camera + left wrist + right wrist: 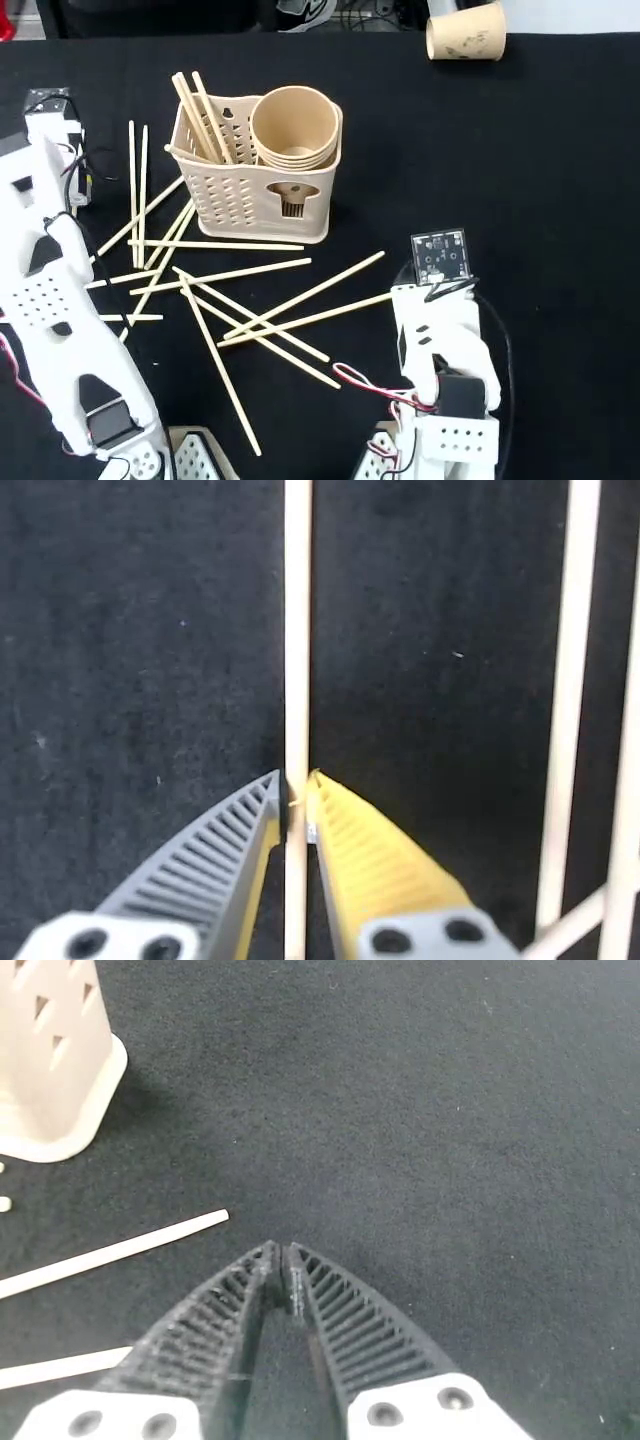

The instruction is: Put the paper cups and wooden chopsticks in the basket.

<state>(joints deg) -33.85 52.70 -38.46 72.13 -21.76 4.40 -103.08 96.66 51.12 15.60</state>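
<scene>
While clamping one chopstick (297, 600) in the left gripper (297, 782), hovers low.
Holds right gripper (282, 1252) pressed together, empty, near the basket (50, 1080).

We seem to be at a robotics lab bench: black cloth (560, 200) covers the table, white arms (60, 330) trail bare wires (355, 379), and cables (375, 15) tangle along the frame's top edge.

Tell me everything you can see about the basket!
The basket is beige and looks like plastic, with rows of little holes in its walls and a bigger cut-out on one side. It stands upright on the black table. Inside, a stack of paper cups fills one end and a few wooden chopsticks lean out of the other.
</scene>
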